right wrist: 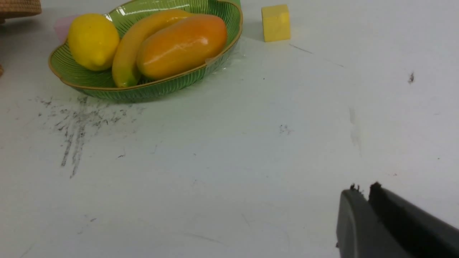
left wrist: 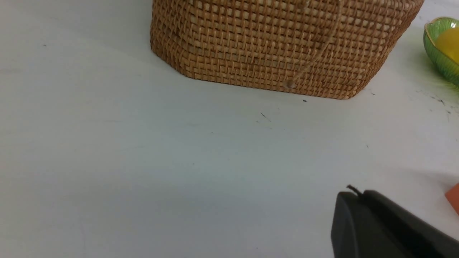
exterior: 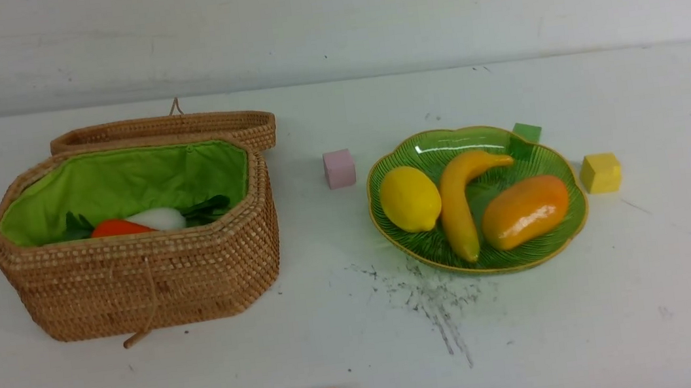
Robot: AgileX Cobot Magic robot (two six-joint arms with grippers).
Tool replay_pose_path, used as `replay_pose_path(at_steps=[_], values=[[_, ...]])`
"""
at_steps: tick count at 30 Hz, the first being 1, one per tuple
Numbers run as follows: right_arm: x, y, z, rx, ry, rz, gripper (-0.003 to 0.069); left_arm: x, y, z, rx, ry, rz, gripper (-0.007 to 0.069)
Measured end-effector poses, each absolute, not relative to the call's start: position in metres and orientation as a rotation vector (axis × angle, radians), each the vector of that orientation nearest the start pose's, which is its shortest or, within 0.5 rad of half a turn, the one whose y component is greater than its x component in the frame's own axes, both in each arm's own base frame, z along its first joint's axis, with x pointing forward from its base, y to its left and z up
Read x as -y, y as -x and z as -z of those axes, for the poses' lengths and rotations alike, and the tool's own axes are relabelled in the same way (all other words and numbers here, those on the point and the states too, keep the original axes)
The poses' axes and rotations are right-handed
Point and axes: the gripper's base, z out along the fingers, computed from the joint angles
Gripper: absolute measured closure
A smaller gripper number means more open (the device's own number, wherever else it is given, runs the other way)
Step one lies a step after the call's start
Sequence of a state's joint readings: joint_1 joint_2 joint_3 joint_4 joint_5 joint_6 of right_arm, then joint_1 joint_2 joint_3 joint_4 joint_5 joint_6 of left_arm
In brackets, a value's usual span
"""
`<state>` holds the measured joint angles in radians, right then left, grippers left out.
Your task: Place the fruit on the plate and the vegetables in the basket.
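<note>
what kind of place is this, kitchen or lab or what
Most likely a robot test bench, not a kitchen: a bare white table scuffed with dark marks, toy fruit on a plate, a basket, and loose coloured cubes like the yellow cube.

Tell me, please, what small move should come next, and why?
Probably none beyond keeping both arms back: the lemon, banana and mango lie on the plate, and carrot and radish show inside the basket; the gourd is hidden.

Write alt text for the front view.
A green plate holds a lemon, banana and mango; left of it, an open wicker basket holds vegetables. Small coloured cubes dot the white table.
</note>
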<state>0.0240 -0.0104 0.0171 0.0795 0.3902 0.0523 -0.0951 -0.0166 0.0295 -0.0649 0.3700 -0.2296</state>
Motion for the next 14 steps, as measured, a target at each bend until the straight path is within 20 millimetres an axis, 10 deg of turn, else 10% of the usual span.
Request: replay_pose_path(at_steps=[14], values=[[-0.0040,-0.0519,-0.1730,-1.880,-0.075,-0.131,0.0585,0.0071,-0.0520,-0.1709,-1.868,0.167,0.289,0.0629]])
